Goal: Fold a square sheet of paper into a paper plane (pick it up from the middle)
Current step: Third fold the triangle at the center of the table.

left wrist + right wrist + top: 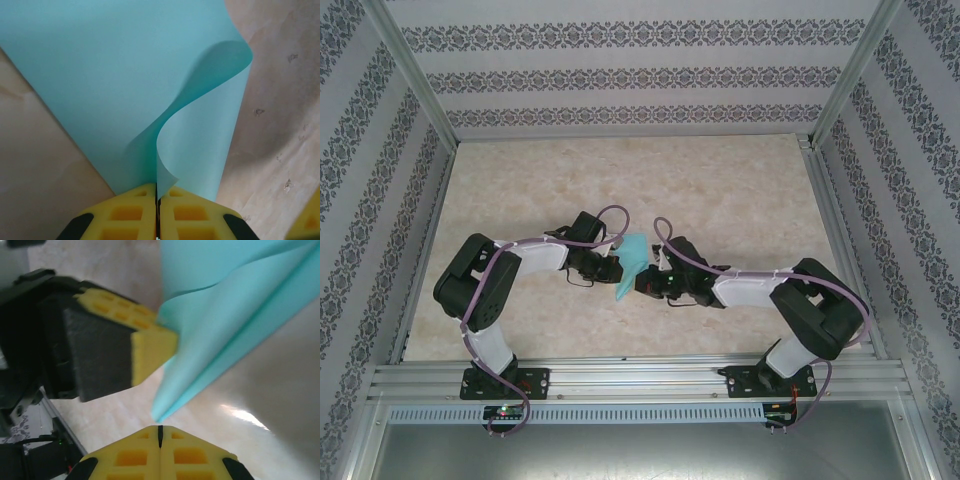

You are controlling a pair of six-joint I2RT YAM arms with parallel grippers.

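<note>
Clenching on nothing, the right hand [160,430] sits with its fingertips just under the lower tip of the paper [225,315]. Past it, the left hand [157,189] is clamped on the folded turquoise paper's edge, holding it above the worktop [720,190] between both hands, one flap curling loose.

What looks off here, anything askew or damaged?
Right gripper is shut with nothing visibly between its fingers; the pointed corner of the turquoise paper hangs just beyond them. Left gripper clamps the paper, where one layer bows out in a loose curl instead of lying flat.
</note>
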